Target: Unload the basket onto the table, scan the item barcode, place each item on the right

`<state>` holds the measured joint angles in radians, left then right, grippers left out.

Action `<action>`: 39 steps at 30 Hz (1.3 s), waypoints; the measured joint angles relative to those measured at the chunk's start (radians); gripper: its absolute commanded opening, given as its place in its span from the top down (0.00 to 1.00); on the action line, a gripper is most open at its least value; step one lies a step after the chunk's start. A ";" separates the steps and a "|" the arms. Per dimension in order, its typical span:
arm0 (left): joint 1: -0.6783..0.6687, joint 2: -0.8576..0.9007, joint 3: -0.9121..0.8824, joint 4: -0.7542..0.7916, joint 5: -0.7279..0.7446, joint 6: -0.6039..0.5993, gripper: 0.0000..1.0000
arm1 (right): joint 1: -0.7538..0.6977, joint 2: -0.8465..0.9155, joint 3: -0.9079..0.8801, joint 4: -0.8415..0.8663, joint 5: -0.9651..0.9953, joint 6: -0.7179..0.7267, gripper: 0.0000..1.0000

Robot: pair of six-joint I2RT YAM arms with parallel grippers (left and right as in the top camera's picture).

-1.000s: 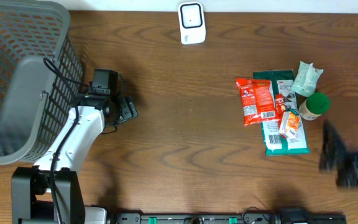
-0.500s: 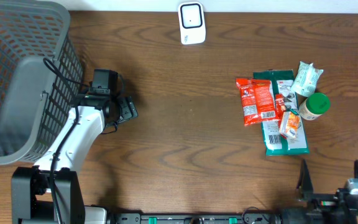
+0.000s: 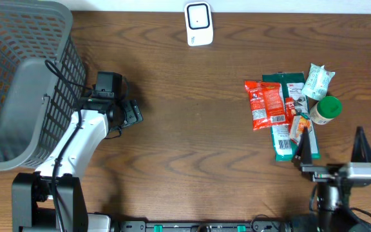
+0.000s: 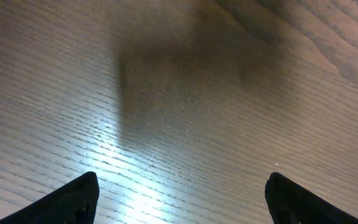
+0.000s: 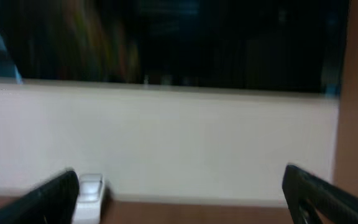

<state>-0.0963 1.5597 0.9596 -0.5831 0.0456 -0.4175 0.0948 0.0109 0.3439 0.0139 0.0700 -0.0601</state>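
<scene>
Overhead view: bright, even, sharp. Left wrist view: white glare on the table [image 4: 142,186] at lower left, soft shadow above it. Right wrist view: blurred throughout, upper half dark.

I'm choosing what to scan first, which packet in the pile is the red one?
The red snack packet at the pile's left edge; the large flat pack beside it is dark green, the small pouch pale.

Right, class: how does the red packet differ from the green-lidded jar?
The red packet is flat and rectangular; the jar is round. The packet is red and white; the jar's lid is green. The packet lies at the pile's left edge, the jar at its right. Both are on the table.
</scene>
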 measured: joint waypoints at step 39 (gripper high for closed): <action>0.000 0.000 0.000 0.000 0.000 0.000 0.14 | 0.000 0.000 -0.338 -0.082 -0.093 0.031 0.01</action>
<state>-0.0963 1.5597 0.9596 -0.5835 0.0456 -0.4175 0.0948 0.0109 0.0063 -0.0681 -0.0235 -0.0296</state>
